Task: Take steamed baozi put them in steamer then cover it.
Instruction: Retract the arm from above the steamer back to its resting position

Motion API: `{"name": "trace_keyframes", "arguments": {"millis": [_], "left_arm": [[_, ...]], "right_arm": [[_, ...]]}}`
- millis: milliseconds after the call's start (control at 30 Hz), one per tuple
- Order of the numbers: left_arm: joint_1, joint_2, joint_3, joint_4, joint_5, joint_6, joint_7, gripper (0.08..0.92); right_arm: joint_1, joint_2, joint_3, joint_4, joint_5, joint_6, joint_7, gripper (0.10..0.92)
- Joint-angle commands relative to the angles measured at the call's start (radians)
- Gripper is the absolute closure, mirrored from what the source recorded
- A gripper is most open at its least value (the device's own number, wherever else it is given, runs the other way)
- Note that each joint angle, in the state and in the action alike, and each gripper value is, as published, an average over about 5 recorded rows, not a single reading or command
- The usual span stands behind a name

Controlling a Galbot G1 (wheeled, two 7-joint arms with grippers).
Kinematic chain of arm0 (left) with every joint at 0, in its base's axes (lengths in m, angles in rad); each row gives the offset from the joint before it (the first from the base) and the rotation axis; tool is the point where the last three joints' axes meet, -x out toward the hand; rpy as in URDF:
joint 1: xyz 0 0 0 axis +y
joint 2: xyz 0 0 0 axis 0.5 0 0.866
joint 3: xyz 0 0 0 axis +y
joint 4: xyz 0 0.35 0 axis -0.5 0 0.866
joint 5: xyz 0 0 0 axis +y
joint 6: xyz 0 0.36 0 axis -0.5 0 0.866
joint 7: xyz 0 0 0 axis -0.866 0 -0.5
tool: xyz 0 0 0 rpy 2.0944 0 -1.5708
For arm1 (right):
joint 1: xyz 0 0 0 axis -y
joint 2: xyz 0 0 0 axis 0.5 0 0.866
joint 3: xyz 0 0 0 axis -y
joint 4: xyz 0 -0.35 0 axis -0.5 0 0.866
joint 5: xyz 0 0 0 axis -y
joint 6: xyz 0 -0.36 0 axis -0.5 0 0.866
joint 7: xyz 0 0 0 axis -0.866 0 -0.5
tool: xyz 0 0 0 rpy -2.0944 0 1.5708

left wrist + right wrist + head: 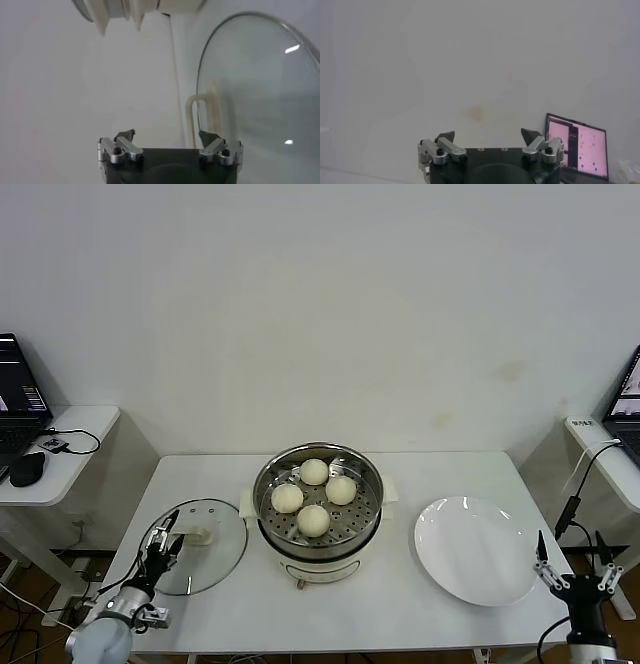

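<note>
Four steamed baozi [313, 496] sit on the perforated tray inside one steamer [317, 519] at the middle of the white worktop [400, 619]. Taking the steamer as the centre, one bun lies at 12 o'clock, one at 3, one at 6 and one at 9. One cover [203, 546] lies flat on the worktop at the steamer's 9 o'clock, just beside it, its cream handle up. One white plate [477, 549] lies at the steamer's 3 o'clock, bare.

The left tool [166, 534] is at the cover's 9 o'clock edge, fingers spread apart and gripping nothing; in the left wrist view one fingertip [207, 136] lies over the glass rim near the handle. The right tool [573, 566] hangs off the worktop at the plate's 4 o'clock, fingers wide apart, empty.

Two laptops flank the scene; their screen text is too small to read.
</note>
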Motion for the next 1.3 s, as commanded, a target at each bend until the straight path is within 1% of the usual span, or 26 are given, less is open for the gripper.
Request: {"name": "trace_keyframes", "arguments": {"millis": [33,333,533,667,767,867,1100,1300], "left_arm": [[-0.073,-0.003,0.013,0.063,0.006,-0.001,0.007,0.177],[-0.109,-0.020,0.021,0.104,-0.012,-0.006,0.011,0.177],[-0.140,-0.035,0.025,0.154,-0.019,-0.019,0.001,0.177],[-0.146,-0.042,0.026,0.160,-0.024,-0.026,-0.005,0.177],[-0.148,-0.043,0.027,0.159,-0.027,-0.026,-0.002,0.193],[-0.149,-0.042,0.031,0.163,-0.026,-0.026,0.004,0.259],[-0.151,-0.044,0.034,0.188,-0.023,-0.030,0.005,0.467],[-0.136,-0.045,0.028,0.175,-0.033,-0.034,-0.013,0.640]], "right_arm": [[-0.012,-0.001,0.003,-0.011,-0.001,0.006,0.002,0.203],[-0.009,0.001,-0.004,-0.025,-0.005,0.007,0.001,0.203],[-0.007,0.001,-0.005,-0.034,-0.010,0.011,-0.001,0.203],[-0.007,0.002,-0.006,-0.037,-0.012,0.013,-0.002,0.203],[-0.006,0.003,-0.009,-0.040,-0.015,0.013,-0.002,0.203],[-0.004,0.005,-0.012,-0.045,-0.018,0.014,-0.002,0.203],[0.000,0.006,-0.016,-0.048,-0.020,0.015,-0.003,0.203],[0.002,0.006,-0.017,-0.050,-0.021,0.015,-0.004,0.203]]}}
